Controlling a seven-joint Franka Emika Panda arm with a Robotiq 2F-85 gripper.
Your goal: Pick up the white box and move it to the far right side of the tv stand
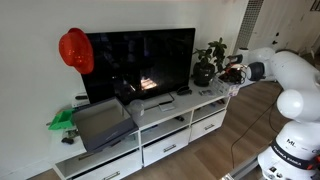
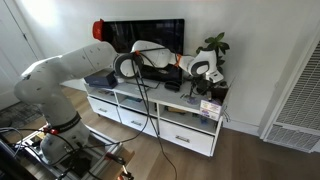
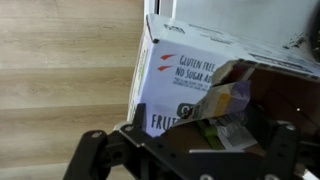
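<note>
The white box [image 3: 175,75], a carton with dark and reddish printing, fills the wrist view close below my gripper [image 3: 188,150]. The fingers stand wide apart on either side of it, so the gripper is open. In an exterior view the box [image 2: 208,107] sits on the right end of the long white tv stand [image 2: 180,135], just under the gripper [image 2: 204,72]. In an exterior view the gripper [image 1: 238,72] hovers over the right end of the stand [image 1: 170,135]; the box can be made out there.
A potted plant [image 2: 212,48] stands just behind the gripper. A black TV [image 1: 140,62] fills the middle of the stand. A large grey open bin [image 1: 100,125] and a red object [image 1: 75,50] are at the other end. Wooden floor [image 3: 60,70] lies past the stand's edge.
</note>
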